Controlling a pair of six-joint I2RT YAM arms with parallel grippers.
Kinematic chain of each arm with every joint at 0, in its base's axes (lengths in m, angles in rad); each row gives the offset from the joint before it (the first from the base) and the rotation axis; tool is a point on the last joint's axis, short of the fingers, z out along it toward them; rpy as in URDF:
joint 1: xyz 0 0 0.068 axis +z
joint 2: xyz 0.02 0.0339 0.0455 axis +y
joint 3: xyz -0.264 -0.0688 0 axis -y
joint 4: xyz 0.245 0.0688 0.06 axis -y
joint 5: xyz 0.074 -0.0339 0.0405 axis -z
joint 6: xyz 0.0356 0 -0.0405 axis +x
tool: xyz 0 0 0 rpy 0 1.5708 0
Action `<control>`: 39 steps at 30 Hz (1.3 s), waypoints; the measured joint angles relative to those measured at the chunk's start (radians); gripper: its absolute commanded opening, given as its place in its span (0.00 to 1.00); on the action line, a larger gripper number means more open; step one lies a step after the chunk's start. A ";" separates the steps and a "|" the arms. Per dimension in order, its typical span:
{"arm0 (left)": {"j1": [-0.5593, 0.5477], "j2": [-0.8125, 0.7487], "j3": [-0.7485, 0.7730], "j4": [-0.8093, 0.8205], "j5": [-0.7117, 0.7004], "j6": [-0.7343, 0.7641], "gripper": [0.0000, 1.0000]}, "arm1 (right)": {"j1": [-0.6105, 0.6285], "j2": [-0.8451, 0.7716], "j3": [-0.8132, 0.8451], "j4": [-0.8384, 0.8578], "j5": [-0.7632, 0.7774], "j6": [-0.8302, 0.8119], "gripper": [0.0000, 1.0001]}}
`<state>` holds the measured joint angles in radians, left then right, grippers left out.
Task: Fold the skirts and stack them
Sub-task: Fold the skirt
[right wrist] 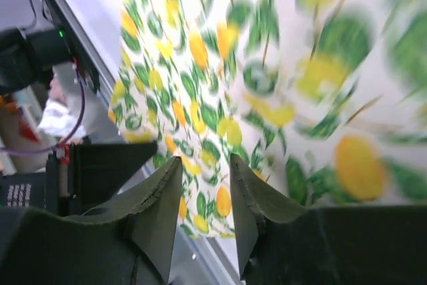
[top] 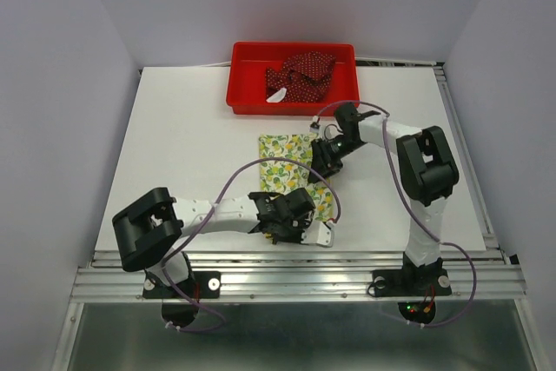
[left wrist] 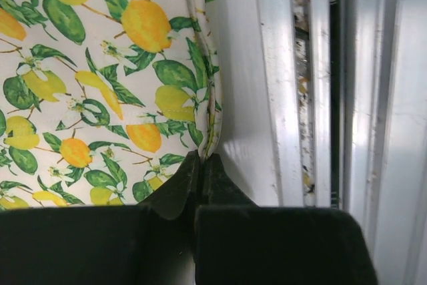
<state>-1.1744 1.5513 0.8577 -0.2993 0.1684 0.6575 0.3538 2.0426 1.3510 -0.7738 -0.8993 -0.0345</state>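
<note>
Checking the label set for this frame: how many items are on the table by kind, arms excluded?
Skirts: 2 (lemon skirt, dark red skirt)
Red tray: 1
Total: 3

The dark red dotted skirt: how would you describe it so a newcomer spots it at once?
At the far edge of the white table stands a red plastic tray. Inside it, towards the right, lies a crumpled dark red cloth skirt with tiny white dots. The cream skirt with yellow lemons, the only other one, lies out on the table, not in the tray.
</note>
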 measured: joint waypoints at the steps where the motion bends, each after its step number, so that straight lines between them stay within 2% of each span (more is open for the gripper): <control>1: 0.000 -0.011 0.007 -0.031 0.017 -0.003 0.00 | 0.000 -0.003 0.037 0.024 0.002 0.011 0.42; 8: 0.002 -0.051 0.063 -0.149 0.104 -0.030 0.00 | 0.003 0.032 0.202 0.219 -0.048 0.183 0.43; 13: 0.018 -0.065 0.095 -0.201 0.150 -0.038 0.00 | 0.037 0.094 0.202 0.394 -0.069 0.309 0.43; 17: 0.037 -0.071 0.114 -0.227 0.179 -0.037 0.00 | 0.086 0.167 0.170 0.569 -0.086 0.412 0.42; 22: 0.088 -0.071 0.163 -0.282 0.219 -0.037 0.00 | 0.132 0.253 0.127 0.662 -0.125 0.453 0.41; 30: 0.195 -0.071 0.325 -0.323 0.246 -0.027 0.00 | 0.175 0.212 -0.013 0.779 -0.179 0.499 0.41; 39: 0.270 -0.043 0.337 -0.321 0.219 0.005 0.00 | 0.208 0.163 -0.113 0.844 -0.177 0.532 0.41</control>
<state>-0.9039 1.5078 1.1946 -0.6201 0.3878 0.6628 0.5621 2.2055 1.2385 0.0704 -1.0763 0.4973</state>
